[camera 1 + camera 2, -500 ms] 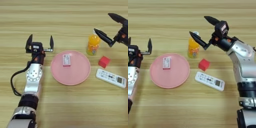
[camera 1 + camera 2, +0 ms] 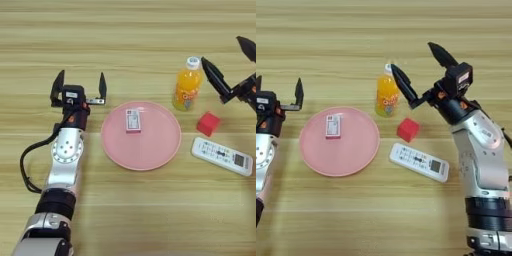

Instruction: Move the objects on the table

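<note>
A red-and-white box (image 2: 132, 120) is lying on the pink plate (image 2: 155, 150) as both the left gripper (image 2: 79, 86) and the right gripper (image 2: 418, 67) are hovering spread wide, the latter beside the orange bottle (image 2: 386, 96).

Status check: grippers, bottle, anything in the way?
Right gripper open beside the bottle, not touching. Left gripper open, left of the plate. Box on plate. Red cube and remote near bottle.

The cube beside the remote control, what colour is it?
Red. The cube shows best in the right eye view.
</note>
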Available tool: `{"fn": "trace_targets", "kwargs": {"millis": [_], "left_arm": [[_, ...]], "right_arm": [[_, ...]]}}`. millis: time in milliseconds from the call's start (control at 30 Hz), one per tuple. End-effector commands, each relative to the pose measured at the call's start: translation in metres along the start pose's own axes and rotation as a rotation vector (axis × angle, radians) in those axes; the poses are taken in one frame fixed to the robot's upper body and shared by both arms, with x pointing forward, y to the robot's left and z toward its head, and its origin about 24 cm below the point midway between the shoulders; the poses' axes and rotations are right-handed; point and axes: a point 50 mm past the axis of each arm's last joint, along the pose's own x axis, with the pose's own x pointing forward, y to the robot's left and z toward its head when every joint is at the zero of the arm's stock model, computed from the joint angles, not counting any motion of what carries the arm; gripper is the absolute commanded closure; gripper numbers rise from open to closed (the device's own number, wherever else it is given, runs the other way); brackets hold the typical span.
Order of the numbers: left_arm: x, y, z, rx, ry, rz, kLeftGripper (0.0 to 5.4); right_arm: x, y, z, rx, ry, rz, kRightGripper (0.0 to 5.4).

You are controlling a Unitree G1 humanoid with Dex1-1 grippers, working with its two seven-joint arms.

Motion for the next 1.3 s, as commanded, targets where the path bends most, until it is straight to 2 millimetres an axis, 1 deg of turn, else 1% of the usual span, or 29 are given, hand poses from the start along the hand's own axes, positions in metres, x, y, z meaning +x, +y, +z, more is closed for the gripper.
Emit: {"fn": "trace_targets", "kwargs": {"millis": [33,133,267,400,500,567,733,933,1067,1200,1300], "left_arm": [[0.005,0.003,0.003,-0.002,-0.016,0.000,0.00],[0.005,0.004,0.002,-0.002,-0.016,0.001,0.00],[0.005,0.006,0.002,-0.002,-0.016,0.000,0.00],[0.005,0.007,0.002,-0.001,-0.017,0.001,0.00],[0.005,0.008,0.002,0.000,-0.016,0.002,0.00],[0.005,0.009,0.002,0.001,-0.017,0.001,0.00],[0.006,0.010,0.002,0.003,-0.019,0.001,0.00],[0.005,0.009,0.005,0.017,-0.028,-0.023,0.00],[0.005,-0.004,0.010,-0.017,-0.021,-0.125,0.00],[-0.002,-0.034,0.009,-0.040,0.083,-0.356,0.00],[-0.010,-0.052,0.007,-0.062,0.176,-0.500,0.00]], "right_arm": [[-0.006,-0.005,-0.008,-0.091,-0.014,-0.171,0.01],[-0.012,-0.010,-0.019,-0.173,0.007,-0.285,0.01],[-0.021,-0.019,-0.031,-0.279,0.031,-0.378,0.01],[-0.041,-0.045,-0.046,-0.293,0.060,-0.530,0.01],[-0.051,-0.054,-0.058,-0.276,0.097,-0.582,0.01],[-0.052,-0.055,-0.065,-0.257,0.126,-0.582,0.01],[-0.051,-0.047,-0.083,-0.195,0.212,-0.538,0.01],[-0.050,-0.046,-0.086,-0.160,0.223,-0.535,0.01],[-0.049,-0.044,-0.086,-0.166,0.221,-0.524,0.01],[-0.048,-0.044,-0.085,-0.166,0.214,-0.536,0.01],[-0.047,-0.043,-0.086,-0.162,0.213,-0.538,0.01]]}}
